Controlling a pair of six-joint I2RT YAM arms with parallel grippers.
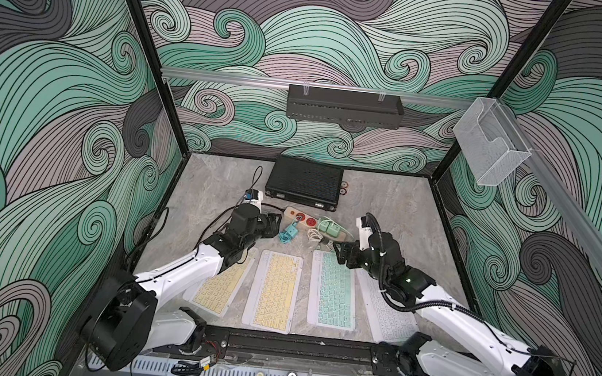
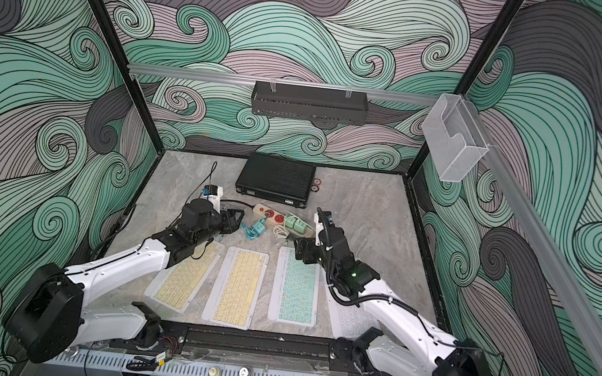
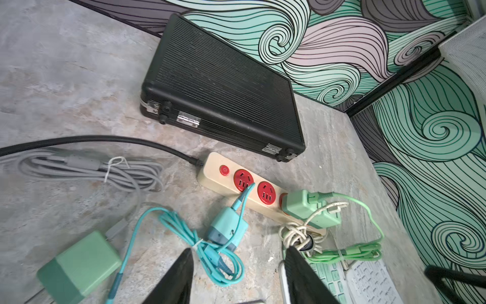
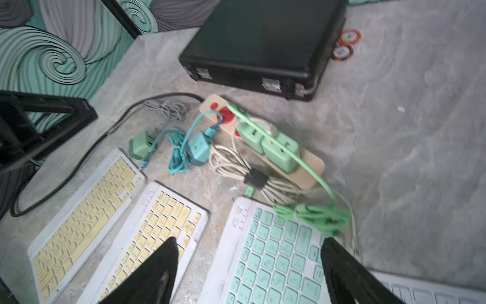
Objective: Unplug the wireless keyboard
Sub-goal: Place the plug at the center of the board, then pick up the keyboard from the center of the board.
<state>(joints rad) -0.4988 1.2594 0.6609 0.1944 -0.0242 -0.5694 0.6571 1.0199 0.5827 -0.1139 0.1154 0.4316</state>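
A: Where to find the mint keyboard [image 1: 334, 291]?

B: Flat on the table [image 1: 395, 214], near the front. Third from the left in a row of four. Between a yellow keyboard [image 1: 275, 289] and a white keyboard [image 1: 388, 320].

A: And the green cable [image 4: 313, 214]?

B: Bunched up at the far right corner of the mint keyboard. Touching it or just beside it, hard to say. Leading back to a green charger [image 3: 302, 208] stuck in the power strip [image 3: 213, 171]. Cannot tell if the cable end sits in the keyboard.

A: And the right gripper [image 4: 249, 239]?

B: Spread wide. Nothing held. Hanging over the far end of the mint keyboard, near the bunch of green cable.

A: And the left gripper [image 3: 238, 250]?

B: Jaws apart too. Nothing pinched. Up above a teal charger [image 3: 227, 229], lying loose on the table just beside the power strip, with a teal cable [image 3: 215, 260] coiled next to it.

A: Anything behind all that?

B: A black case [image 1: 305, 185], flat and shut, right behind the power strip. Two round chips [image 4: 347, 36] just beside the case.
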